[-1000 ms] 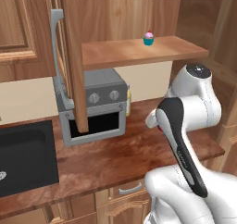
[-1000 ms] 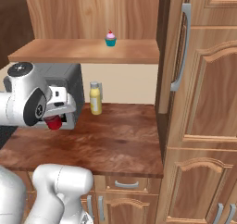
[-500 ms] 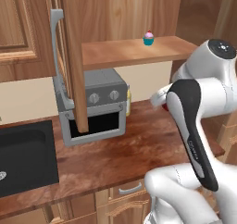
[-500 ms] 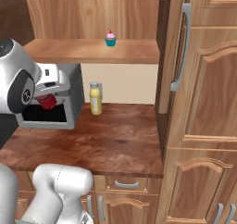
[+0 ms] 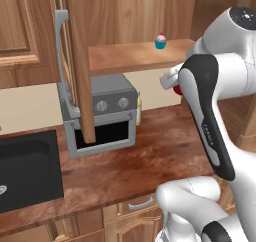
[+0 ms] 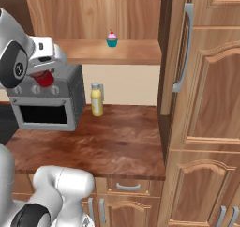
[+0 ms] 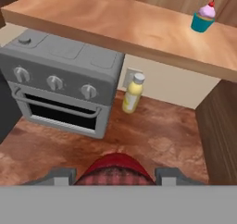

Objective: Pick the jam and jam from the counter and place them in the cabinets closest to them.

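The jaws were closed on a red-lidded jam jar [image 7: 114,170], held in the air above the tabletop [image 6: 112,141] (just below the open cabinet's shelf [image 6: 122,52]). A yellow bottle [image 6: 96,99] stood on the tabletop beside the toaster oven [image 7: 60,84]; a cupcake [image 6: 111,38] sat on the shelf.

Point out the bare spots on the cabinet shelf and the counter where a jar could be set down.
The shelf is bare from its left end to the cupcake. The counter is open in front of the yellow bottle, over to the tall cabinet. It is crowded where the bottle stands beside the toaster oven.
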You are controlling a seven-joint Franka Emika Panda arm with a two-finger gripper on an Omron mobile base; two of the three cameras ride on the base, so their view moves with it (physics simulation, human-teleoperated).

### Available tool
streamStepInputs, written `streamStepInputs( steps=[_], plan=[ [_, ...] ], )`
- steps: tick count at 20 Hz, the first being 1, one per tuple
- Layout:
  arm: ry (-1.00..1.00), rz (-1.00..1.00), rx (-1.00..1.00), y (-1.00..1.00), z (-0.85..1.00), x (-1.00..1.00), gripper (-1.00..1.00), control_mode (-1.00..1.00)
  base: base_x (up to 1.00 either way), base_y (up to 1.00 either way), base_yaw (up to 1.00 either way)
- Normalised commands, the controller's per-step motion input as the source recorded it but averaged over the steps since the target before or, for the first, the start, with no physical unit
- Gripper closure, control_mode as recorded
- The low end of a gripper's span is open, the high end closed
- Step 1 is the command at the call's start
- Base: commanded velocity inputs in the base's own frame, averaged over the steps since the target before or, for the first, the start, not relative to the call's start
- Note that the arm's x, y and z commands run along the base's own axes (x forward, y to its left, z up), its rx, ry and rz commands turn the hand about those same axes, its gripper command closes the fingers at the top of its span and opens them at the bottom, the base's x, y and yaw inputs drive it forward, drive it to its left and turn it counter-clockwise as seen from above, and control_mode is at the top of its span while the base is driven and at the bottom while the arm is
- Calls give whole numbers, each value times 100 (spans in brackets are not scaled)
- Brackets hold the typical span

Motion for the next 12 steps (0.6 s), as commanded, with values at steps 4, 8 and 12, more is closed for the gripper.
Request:
streamStepInputs(
  steps=[4, 8, 12],
  plan=[
    [-9, 0, 1, 1, 35, 25, 100, -100, 0, 0, 0],
    [-12, 0, 1, 0, 29, 15, 100, -100, 0, 0, 0],
    [-13, 0, 0, 0, 7, 3, 100, -100, 0, 0, 0]
  ],
)
